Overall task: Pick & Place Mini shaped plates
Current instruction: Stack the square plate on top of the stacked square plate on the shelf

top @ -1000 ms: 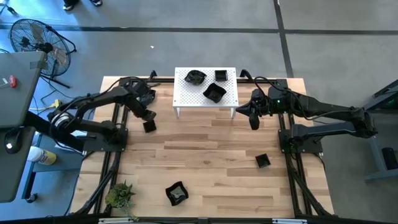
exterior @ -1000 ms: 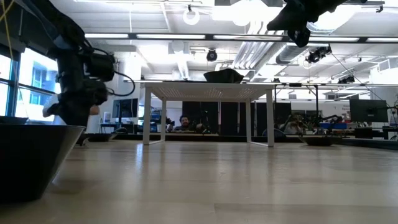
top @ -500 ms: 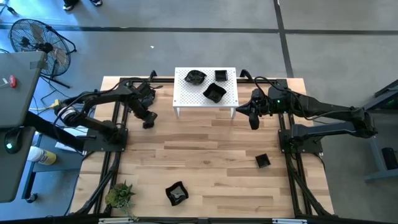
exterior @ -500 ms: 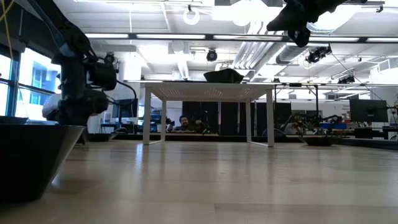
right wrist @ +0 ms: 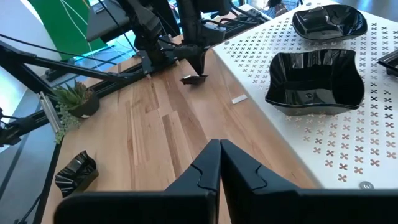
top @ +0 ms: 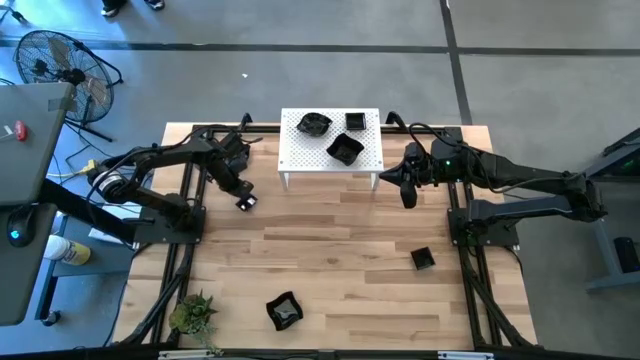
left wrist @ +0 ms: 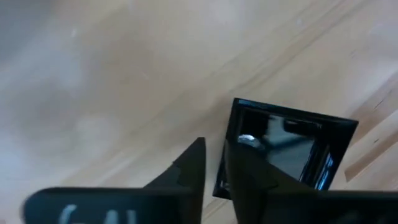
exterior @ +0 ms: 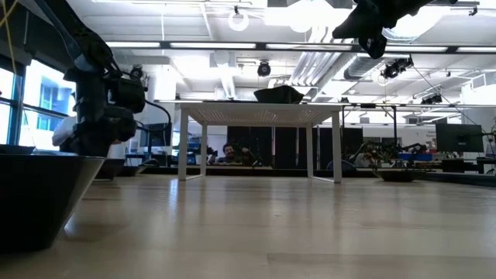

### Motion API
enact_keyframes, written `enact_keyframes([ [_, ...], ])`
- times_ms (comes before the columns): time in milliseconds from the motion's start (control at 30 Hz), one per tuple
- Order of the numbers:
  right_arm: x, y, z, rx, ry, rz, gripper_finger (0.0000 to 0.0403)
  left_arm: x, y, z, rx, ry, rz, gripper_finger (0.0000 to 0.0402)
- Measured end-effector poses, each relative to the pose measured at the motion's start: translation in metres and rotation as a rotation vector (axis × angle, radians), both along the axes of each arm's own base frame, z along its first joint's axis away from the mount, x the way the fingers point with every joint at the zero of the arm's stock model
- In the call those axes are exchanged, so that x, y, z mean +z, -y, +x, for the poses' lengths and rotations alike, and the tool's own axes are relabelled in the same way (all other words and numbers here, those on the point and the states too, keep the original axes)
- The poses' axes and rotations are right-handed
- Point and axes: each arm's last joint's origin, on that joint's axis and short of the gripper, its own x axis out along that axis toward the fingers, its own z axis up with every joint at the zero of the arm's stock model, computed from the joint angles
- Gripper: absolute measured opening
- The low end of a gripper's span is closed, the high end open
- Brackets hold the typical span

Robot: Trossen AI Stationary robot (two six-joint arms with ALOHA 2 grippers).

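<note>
**Black square dish under the left end effector, fingers opening slightly at its rim**

Glossy black square mini plate (left wrist: 289, 149) sits on the light wooden table (top: 330, 270), left of the white perforated rack (top: 300, 155). Left end effector (left wrist: 214, 171) is down on it, fingers narrowed and straddling one rim wall: one finger (left wrist: 189, 171) outside, the other inside. Can't tell if the wall is pinched, or if it's a firm hold yet.

To do this well:
- close fully before lifting; glossy wall likely slips
- grip is off-centre at one edge, so expect the dish to tilt; lift straight up, slowly
- clear the rack edge with margin, set down flat on a bare patch of perforated top

Right end effector (right wrist: 219, 163) hangs above the table just right of the rack, fingers closed, holding nothing.

Rack contents: three black dishes. A rounded one (top: 313, 124) far-left, a small square one (top: 354, 122) far-right, a larger wavy-edged one (top: 345, 149) nearer.

Still on the table: small square dish (top: 423, 259) near-right, crumpled-outline dish (top: 284, 311) near-centre. Small green plant (top: 194, 314) at near-left corner.
</note>
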Motion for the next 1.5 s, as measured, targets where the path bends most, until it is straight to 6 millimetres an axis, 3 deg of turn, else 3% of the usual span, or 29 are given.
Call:
enact_keyframes([
  [267, 0.000, 0.000, 0.000, 0.000, 0.000, 0.000, 0.0002, 0.000, 0.000, 0.000, 0.021, 0.001, -0.013, 0.0126],
  [733, 0.000, 0.000, 0.000, -0.012, -0.001, -0.003, 0.0003, 0.001, 0.002, 0.002, -0.039, 0.075, -0.045, 0.0131],
  [1000, 0.001, 0.001, 0.000, -0.017, 0.009, -0.017, 0.0002, -0.008, 0.013, 0.017, -0.135, 0.036, -0.067, 0.0131],
  [1167, 0.002, 0.001, 0.001, -0.014, 0.021, -0.028, 0.0004, -0.011, 0.015, 0.022, -0.157, 0.017, -0.069, 0.0102],
  [1367, 0.003, 0.001, 0.001, -0.011, 0.025, -0.028, 0.0004, -0.010, 0.017, 0.020, -0.156, 0.031, -0.083, 0.0017],
  [1500, 0.003, 0.001, 0.001, -0.008, 0.026, -0.026, 0.0002, -0.008, 0.019, 0.020, -0.162, 0.066, -0.116, 0.0011],
])
